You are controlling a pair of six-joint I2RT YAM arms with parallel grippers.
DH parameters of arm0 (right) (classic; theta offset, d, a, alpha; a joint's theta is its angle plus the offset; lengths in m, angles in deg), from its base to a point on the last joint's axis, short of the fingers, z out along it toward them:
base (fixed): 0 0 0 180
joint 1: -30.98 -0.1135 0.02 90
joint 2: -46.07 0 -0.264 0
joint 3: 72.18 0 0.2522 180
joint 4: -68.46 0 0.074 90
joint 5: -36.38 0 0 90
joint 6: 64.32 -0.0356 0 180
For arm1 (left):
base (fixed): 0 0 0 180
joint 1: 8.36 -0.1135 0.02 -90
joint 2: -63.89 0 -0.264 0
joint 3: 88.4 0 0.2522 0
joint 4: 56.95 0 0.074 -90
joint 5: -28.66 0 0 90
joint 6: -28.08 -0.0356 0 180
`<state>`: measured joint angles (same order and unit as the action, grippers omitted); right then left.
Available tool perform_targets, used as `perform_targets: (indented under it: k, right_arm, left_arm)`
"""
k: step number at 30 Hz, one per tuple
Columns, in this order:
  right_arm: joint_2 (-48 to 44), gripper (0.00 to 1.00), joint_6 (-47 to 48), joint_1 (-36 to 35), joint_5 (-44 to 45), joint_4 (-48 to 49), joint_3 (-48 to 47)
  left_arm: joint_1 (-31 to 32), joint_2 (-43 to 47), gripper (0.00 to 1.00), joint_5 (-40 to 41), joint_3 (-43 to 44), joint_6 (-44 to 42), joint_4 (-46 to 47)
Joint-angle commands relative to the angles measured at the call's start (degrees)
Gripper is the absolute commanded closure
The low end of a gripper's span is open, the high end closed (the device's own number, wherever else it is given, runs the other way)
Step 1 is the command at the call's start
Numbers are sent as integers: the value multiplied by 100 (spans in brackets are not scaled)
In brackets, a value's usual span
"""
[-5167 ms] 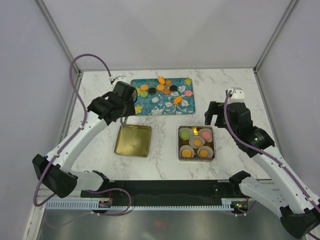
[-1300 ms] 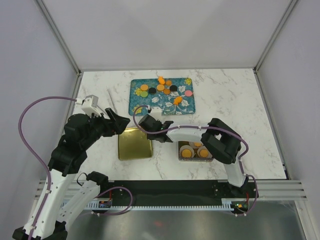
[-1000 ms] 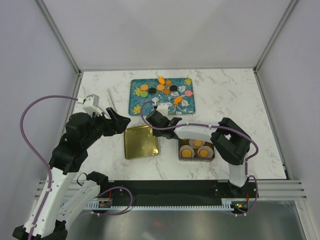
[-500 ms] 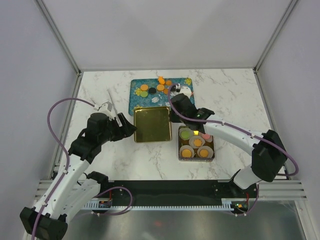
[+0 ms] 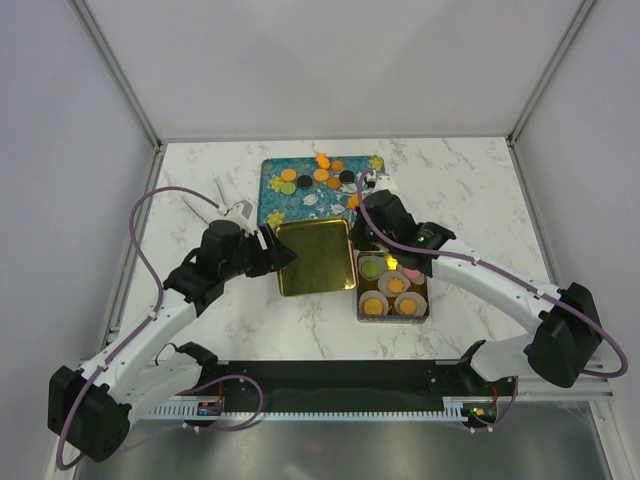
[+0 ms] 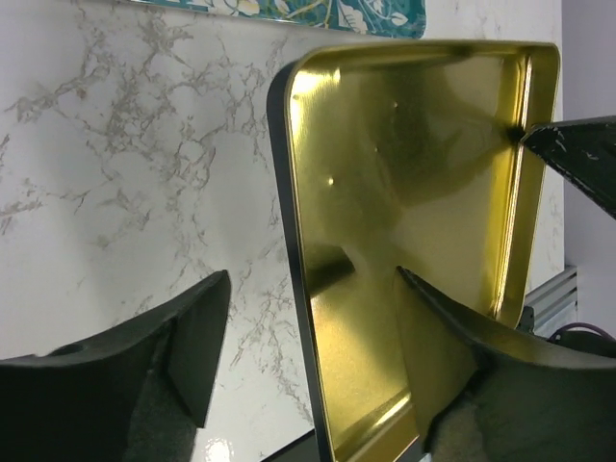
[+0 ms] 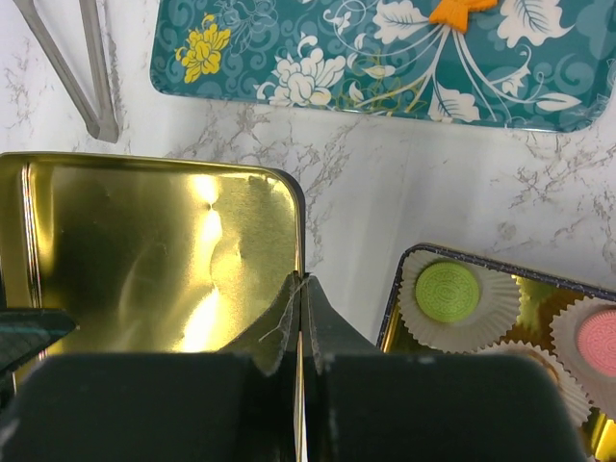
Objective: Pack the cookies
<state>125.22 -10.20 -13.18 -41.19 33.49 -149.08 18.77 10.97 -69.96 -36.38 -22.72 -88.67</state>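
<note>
gold lid [image 5: 315,257]: rim was pinched by right gripper [image 7: 299,294], apparently for capping the tin [image 5: 394,319] of cookies [image 5: 374,305]; left gripper [image 6: 310,289] stood spread astride opposite edge.

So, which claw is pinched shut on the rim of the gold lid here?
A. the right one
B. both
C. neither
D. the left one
A: the right claw is closed on one edge of the gold lid, while the left claw stands open astride the opposite edge.
</note>
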Motion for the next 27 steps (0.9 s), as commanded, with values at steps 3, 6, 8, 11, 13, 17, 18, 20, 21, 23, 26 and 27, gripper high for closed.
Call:
perform_targets:
  k: [3, 6, 8, 11, 13, 17, 18, 20, 21, 23, 26, 27]
  right_arm:
    - [-374, 100, 20, 39, -258, 82, 152]
    - [-418, 100, 11, 48, -284, 108, 231]
    - [-462, 100, 11, 39, -293, 117, 258]
    - [-524, 96, 28, 48, -293, 126, 319]
    - [-550, 96, 28, 48, -302, 152, 337]
    - [-559, 95, 46, 48, -337, 179, 381]
    - [-568, 94, 55, 48, -337, 179, 389]
    - [-585, 93, 55, 48, -346, 179, 424]
    - [-594, 92, 55, 48, -329, 188, 433]
    - [-620, 90, 55, 48, -302, 196, 451]
    - [-682, 77, 90, 48, -223, 179, 469]
    - [-682, 74, 107, 48, -197, 179, 486]
  left_arm:
    - [29, 28, 34, -183, -12, 290, 881]
    - [55, -95, 45, -333, 102, 299, 996]
    - [64, -165, 54, -420, 164, 299, 1031]
    - [73, -218, 64, -509, 208, 272, 1066]
    - [81, -236, 71, -605, 234, 255, 1110]
    - [90, -297, 87, -755, 305, 246, 1145]
    - [90, -315, 89, -772, 314, 246, 1136]
    - [90, -341, 98, -869, 375, 246, 1136]
    - [90, -359, 98, -887, 393, 263, 1136]
    - [90, -376, 98, -939, 445, 272, 1145]
    - [90, -385, 98, -984, 533, 316, 1101]
    - [90, -385, 98, -992, 542, 351, 1084]
